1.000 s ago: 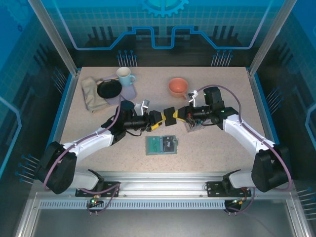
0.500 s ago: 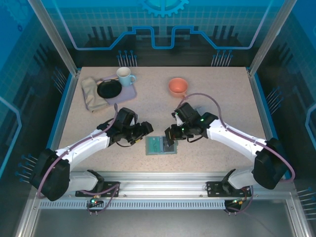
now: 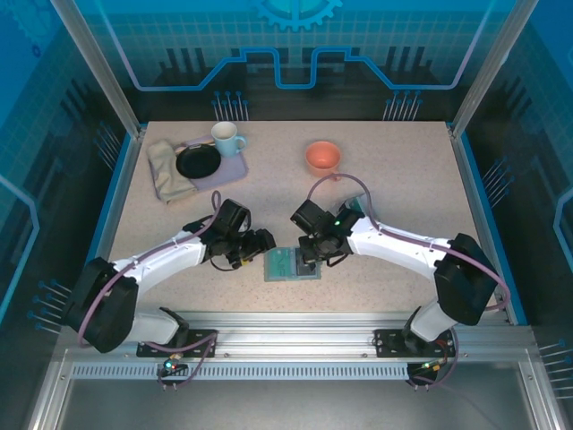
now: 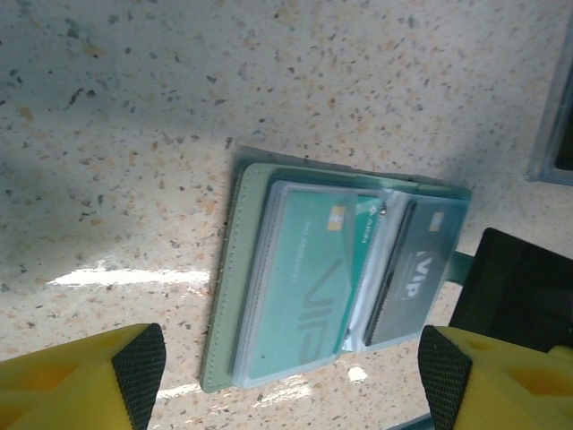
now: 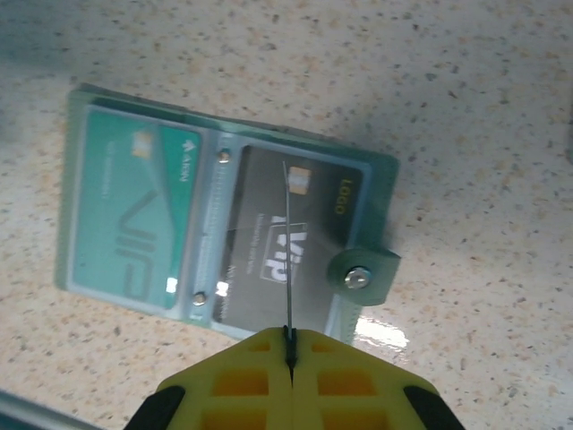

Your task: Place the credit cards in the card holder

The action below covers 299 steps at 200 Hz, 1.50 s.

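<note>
The grey-green card holder (image 3: 285, 266) lies open near the table's front. One sleeve holds a teal card (image 5: 134, 210) and the other a dark VIP card (image 5: 260, 242). Its snap tab (image 5: 361, 276) sticks out on one side. My right gripper (image 5: 288, 345) is shut on another thin card (image 5: 287, 242), seen edge-on, standing upright over the dark card's sleeve. In the top view the right gripper (image 3: 311, 254) hangs over the holder's right half. My left gripper (image 4: 291, 381) is open, low beside the card holder (image 4: 228, 278), with nothing between its fingers. In the top view the left gripper (image 3: 260, 243) sits just left of the holder.
At the back left are a mug (image 3: 226, 138), a black plate (image 3: 198, 162) on a purple tray, and a folded cloth (image 3: 165, 170). An orange bowl (image 3: 323, 158) stands at the back middle. The right arm's cable loops above the bowl's near side.
Both grippers have come from the table's middle toward the front, to the card holder. The right one has come down over the holder with its card; the left one now sits open beside it.
</note>
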Each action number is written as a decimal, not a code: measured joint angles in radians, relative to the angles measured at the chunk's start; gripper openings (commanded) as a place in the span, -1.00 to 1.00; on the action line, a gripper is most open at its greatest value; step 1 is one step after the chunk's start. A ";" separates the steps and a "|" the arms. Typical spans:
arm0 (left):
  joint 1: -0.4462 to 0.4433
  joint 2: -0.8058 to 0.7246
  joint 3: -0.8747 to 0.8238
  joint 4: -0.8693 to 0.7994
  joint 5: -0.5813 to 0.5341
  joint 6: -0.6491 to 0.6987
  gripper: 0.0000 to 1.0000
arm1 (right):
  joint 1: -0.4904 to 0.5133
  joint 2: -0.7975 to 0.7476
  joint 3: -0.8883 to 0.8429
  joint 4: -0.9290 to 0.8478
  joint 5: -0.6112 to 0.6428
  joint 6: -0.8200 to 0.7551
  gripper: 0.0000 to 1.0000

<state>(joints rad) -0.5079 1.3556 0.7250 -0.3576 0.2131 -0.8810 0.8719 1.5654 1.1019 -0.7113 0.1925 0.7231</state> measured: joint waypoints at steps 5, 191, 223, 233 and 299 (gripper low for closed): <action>0.000 0.006 0.000 0.000 0.000 0.001 0.55 | 0.000 0.004 0.000 -0.005 0.011 0.003 -0.89; -0.056 0.165 0.040 0.016 0.012 0.027 0.26 | -0.086 -0.027 -0.136 0.109 -0.069 0.048 -0.89; -0.067 0.177 0.040 0.030 0.013 0.027 0.17 | -0.105 -0.076 -0.182 0.161 -0.131 0.055 -0.88; -0.070 0.182 0.040 0.034 0.013 0.027 0.17 | -0.113 -0.085 -0.190 0.170 -0.150 0.059 -0.88; -0.082 0.189 0.040 0.050 0.019 0.027 0.10 | -0.127 -0.103 -0.192 0.189 -0.198 0.062 -0.87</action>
<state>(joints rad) -0.5903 1.5444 0.7650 -0.3073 0.2317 -0.8543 0.7452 1.4628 0.9104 -0.5224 -0.0055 0.7853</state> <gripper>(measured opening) 0.558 0.069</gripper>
